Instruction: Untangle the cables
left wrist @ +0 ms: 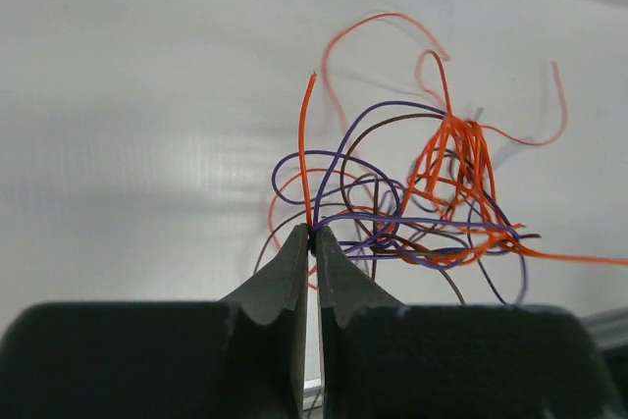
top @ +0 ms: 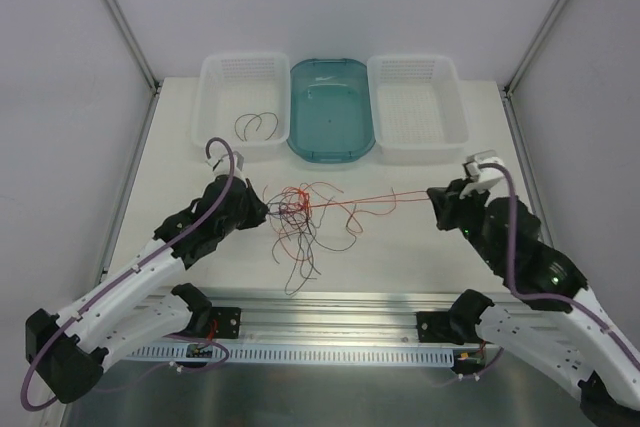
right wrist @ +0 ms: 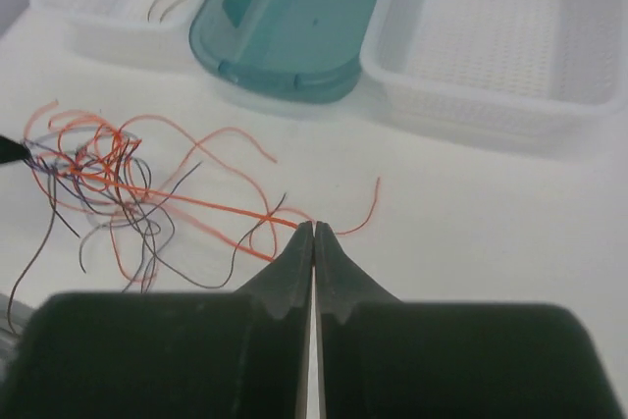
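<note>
Left hand (left wrist: 312, 238) clamped strands at the edge of the cables (top: 300, 215), tangled above the worktop (top: 400, 257); right hand (right wrist: 314, 230) clamped one orange strand (right wrist: 211, 205) drawn taut from them

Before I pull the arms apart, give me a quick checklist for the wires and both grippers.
1. Left gripper shut on the edge of the wire tangle: ok.
2. Right gripper shut on the orange wire: ok.
3. Orange wire runs straight from the wire tangle to the right gripper, without slack: ok.
4. Both grippers hold the same wire: cannot tell.
5. Wire tangle loose enough to part: not ok, many wires cross in one clump.
</note>
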You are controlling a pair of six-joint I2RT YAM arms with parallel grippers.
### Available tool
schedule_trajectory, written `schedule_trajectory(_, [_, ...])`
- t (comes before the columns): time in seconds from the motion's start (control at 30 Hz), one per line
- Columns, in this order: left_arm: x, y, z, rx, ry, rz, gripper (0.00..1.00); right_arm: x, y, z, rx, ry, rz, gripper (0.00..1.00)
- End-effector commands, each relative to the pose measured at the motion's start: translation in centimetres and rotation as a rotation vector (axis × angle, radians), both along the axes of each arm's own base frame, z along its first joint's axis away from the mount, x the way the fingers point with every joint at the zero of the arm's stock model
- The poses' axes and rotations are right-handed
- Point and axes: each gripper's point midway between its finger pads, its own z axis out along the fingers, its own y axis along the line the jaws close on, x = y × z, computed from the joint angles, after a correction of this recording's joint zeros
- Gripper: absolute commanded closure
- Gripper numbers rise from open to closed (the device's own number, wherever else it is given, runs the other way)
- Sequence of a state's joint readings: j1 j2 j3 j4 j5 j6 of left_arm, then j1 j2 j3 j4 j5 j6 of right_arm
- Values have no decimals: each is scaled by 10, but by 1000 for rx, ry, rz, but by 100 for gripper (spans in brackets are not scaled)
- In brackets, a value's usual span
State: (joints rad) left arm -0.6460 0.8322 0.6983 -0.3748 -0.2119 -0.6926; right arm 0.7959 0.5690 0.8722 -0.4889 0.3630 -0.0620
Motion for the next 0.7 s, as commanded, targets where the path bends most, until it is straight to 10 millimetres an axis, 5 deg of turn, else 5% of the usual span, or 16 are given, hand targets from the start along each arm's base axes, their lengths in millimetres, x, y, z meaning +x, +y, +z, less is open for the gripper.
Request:
schedule_trajectory(0.0, [1, 49, -40, 193, 63, 187, 100, -14, -66, 66, 90, -145, -222, 99])
schedule_trajectory(0.07, [-1, 54, -55, 224, 98, 216, 100, -26, -86, 103, 137, -201, -256, 99])
schedule_trajectory(0.43, [0, 93, -98, 339, 198, 419, 100, -76, -190, 200, 314, -429, -512, 99])
schedule_trajectory(0.67, [2, 111, -103, 346, 218, 508, 100, -86, -224, 223, 412, -475, -489, 99])
